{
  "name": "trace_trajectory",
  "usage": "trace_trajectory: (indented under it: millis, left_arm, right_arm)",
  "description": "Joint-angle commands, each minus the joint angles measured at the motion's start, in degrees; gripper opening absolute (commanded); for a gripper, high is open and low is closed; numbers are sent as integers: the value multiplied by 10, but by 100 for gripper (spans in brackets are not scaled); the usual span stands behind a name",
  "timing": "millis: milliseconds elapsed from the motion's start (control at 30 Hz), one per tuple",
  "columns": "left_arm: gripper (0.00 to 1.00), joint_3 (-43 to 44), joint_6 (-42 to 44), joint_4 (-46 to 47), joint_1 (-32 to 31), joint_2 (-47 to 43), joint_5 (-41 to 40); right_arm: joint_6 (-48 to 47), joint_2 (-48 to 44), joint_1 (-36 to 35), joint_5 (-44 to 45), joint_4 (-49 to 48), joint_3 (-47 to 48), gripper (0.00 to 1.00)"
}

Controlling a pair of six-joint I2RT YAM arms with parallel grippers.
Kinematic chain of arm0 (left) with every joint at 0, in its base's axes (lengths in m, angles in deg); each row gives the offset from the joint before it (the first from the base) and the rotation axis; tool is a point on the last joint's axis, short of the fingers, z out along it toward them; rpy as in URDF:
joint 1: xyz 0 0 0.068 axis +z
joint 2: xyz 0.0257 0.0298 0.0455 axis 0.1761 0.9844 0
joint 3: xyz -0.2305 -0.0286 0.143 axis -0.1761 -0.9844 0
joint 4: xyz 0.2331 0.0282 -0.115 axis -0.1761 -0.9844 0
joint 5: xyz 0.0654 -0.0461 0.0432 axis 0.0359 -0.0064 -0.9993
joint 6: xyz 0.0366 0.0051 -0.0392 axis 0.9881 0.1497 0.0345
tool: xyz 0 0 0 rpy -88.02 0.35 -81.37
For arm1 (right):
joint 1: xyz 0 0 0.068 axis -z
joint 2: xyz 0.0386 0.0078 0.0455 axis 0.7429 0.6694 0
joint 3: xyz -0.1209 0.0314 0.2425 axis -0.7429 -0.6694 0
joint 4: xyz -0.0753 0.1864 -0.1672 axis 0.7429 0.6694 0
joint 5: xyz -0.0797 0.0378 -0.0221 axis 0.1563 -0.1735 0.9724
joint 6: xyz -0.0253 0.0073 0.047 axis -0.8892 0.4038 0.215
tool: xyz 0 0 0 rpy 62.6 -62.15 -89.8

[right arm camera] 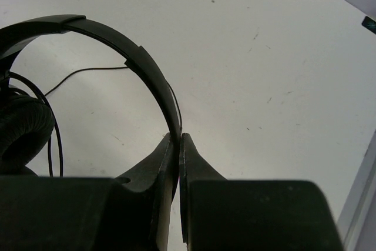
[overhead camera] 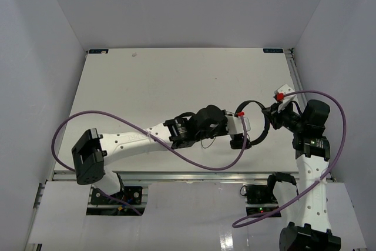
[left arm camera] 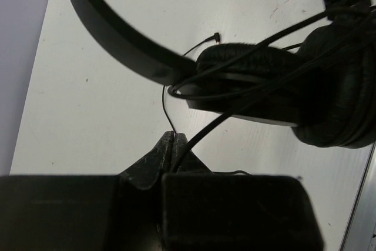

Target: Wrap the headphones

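We can read no text, brand, number or sign anywhere. A small dark tag (right arm camera: 369,23) at the table (right arm camera: 264,57) edge, far ahead-right of the right gripper (right arm camera: 179,138), is too blurred to read.

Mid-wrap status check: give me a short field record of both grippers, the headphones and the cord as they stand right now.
left gripper: shut, pinching the cord
right gripper: shut on the headband
headphones: right of the table centre, between the two grippers
cord path: several strands cross the earcup; a loose stretch trails over the table
resting or lifted: lifted
wrap: looks unfinished
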Motion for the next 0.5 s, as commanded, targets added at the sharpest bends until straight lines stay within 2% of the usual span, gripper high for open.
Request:
trace_trajectory:
  millis: [0, 100, 200, 467]
  left_arm:
    - [11, -46, -12, 81, 30, -77, -5]
    - [20, -82, -34, 124, 50, -102, 23]
    - [25, -112, -59, 166, 65, -116, 57]
    - [30, -146, -86, 229, 85, -136, 114]
  right_arm:
    - [30, 13, -2, -89, 22, 47, 8]
    - [64, 32, -2, -141, 42, 62, 8]
    - [98, 45, -2, -191, 48, 68, 8]
    - [122, 62, -1, -257, 77, 84, 8]
